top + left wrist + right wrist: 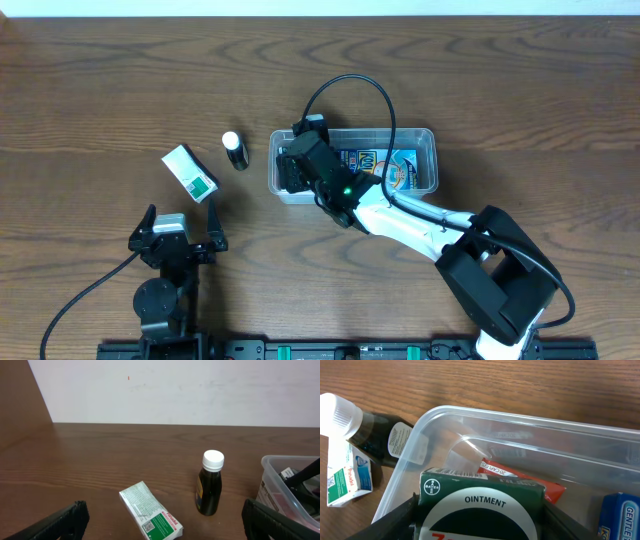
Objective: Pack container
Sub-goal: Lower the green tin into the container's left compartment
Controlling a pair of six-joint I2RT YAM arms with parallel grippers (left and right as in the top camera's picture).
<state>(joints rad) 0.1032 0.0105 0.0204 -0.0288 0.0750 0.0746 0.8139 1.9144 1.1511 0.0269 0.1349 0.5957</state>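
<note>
The clear plastic container (428,142) sits right of centre; its rim shows in the right wrist view (520,417) and in the left wrist view (280,480). My right gripper (300,165) is over the container's left end, shut on a green ointment box (480,505). A red box (520,480) and a blue packet (385,165) lie inside. A dark bottle with a white cap (236,150) and a green-and-white Panadol box (190,172) lie on the table left of the container. My left gripper (178,235) is open and empty, near the front edge, below the Panadol box (150,517).
The dark bottle (210,482) stands upright just left of the container. A black cable (350,95) arches over the right arm. A pale wall (175,390) bounds the table's far side.
</note>
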